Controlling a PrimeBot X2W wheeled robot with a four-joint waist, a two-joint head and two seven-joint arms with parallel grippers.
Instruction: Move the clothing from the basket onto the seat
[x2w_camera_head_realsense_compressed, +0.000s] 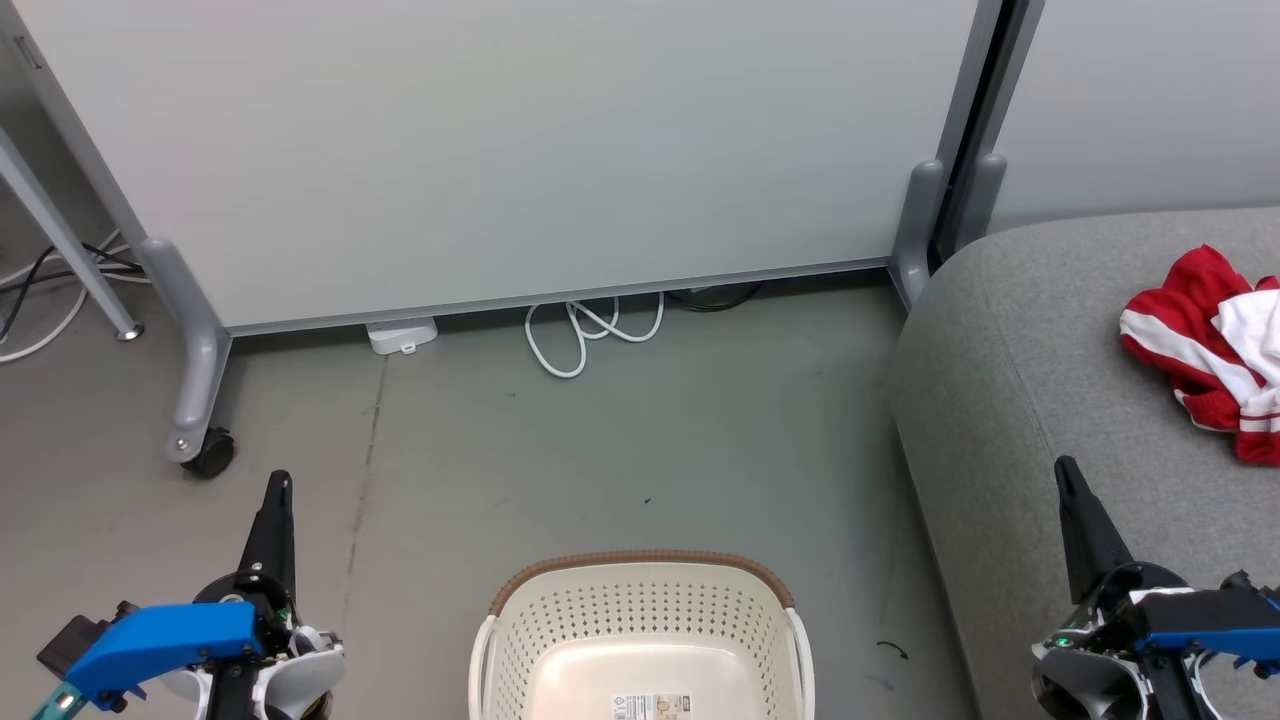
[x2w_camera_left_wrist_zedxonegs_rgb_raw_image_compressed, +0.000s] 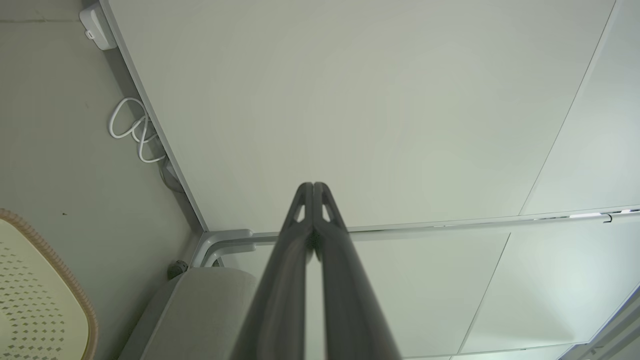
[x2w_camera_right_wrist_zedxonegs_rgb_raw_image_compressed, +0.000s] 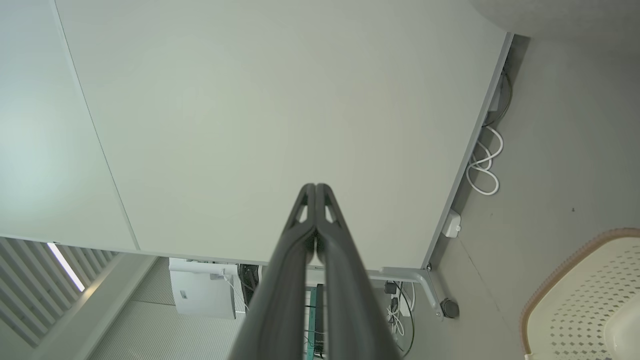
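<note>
On the head camera I see the clothing (x2w_camera_head_realsense_compressed: 1205, 350) lying bunched on the seat (x2w_camera_head_realsense_compressed: 1040, 400) at far right, well apart from the basket (x2w_camera_head_realsense_compressed: 640, 605) on the floor at bottom centre. My left claw (x2w_camera_head_realsense_compressed: 279, 490) and right claw (x2w_camera_head_realsense_compressed: 1066, 475) sit low on either side. Left wrist camera: the fingers are pressed together, gripping nothing. Right wrist camera: tips are touching and empty, with the basket rim at lower right.
</note>
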